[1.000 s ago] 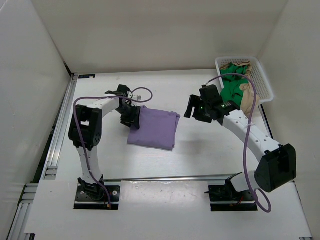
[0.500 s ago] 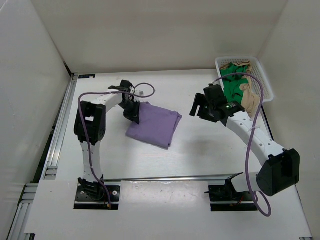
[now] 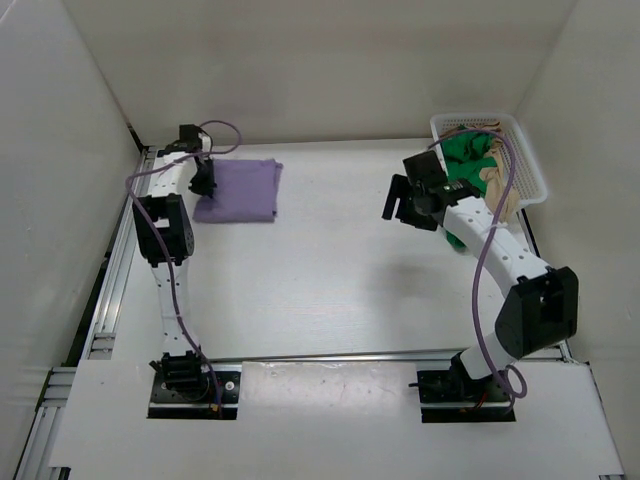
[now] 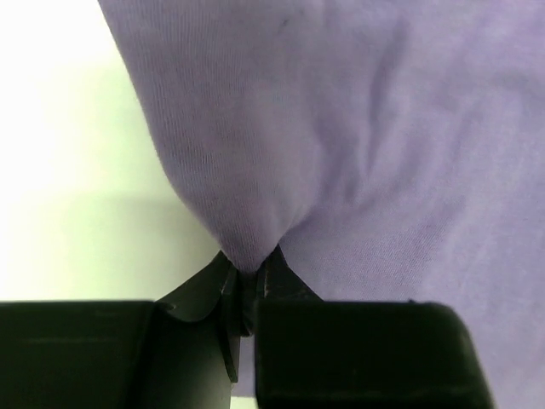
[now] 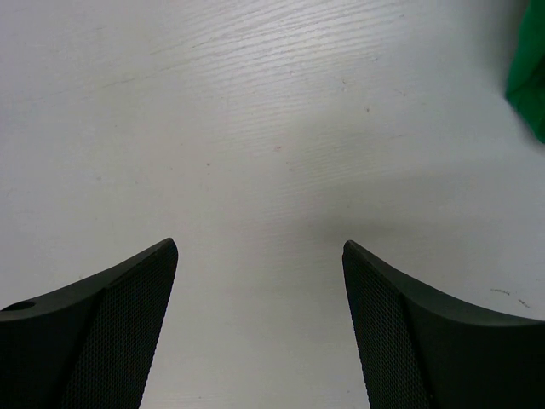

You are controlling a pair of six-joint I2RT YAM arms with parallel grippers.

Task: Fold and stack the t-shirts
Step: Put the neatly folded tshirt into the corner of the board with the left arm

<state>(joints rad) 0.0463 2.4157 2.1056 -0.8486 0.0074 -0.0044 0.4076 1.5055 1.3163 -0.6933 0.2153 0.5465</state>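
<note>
A folded lavender t-shirt (image 3: 240, 190) lies at the table's far left corner. My left gripper (image 3: 203, 183) is shut on its left edge; the left wrist view shows the purple cloth (image 4: 358, 145) pinched into a point between the jaws of that gripper (image 4: 249, 273). A green t-shirt (image 3: 466, 172) hangs half out of the white mesh basket (image 3: 524, 160), with a tan t-shirt (image 3: 497, 187) beside it. My right gripper (image 3: 404, 200) hovers open over bare table left of the basket. Nothing sits between the right gripper's (image 5: 260, 247) fingers, and a green corner (image 5: 530, 77) shows at the right edge.
White walls close in the table on the left, back and right. A metal rail (image 3: 118, 260) runs along the left side. The right arm's purple cable (image 3: 492, 240) loops over the basket's near end.
The left gripper closed on the lavender t-shirt and dragged it from the table's middle to the far left corner. The right gripper shifted slightly toward the back, still open.
</note>
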